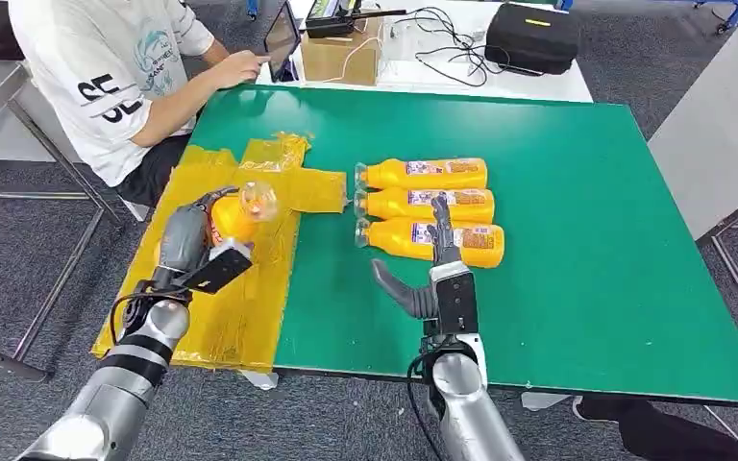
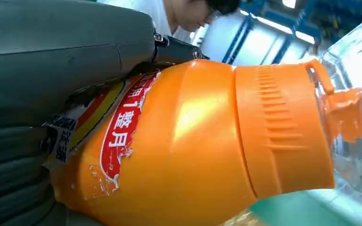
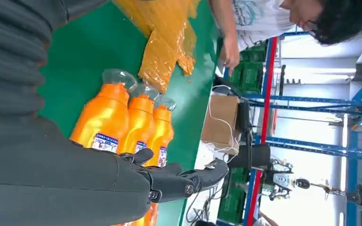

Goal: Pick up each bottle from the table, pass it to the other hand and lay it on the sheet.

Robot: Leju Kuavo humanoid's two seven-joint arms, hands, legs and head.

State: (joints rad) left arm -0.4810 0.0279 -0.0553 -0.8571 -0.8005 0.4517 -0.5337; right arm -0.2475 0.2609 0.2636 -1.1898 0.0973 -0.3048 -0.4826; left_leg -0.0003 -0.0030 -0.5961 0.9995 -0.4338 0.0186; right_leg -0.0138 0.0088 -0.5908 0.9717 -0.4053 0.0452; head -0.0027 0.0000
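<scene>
I see L hand gripping orange bottle over yellow sheet; L wrist cam shows its red label. R hand empty, fingers spread, by three bottles.

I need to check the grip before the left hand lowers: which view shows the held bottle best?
The left wrist view: the held bottle shows close up, orange body, ribbed collar and clear cap, against the left hand. The head view shows it small, over the yellow sheet. The right wrist view shows the three bottles on the table instead.
</scene>
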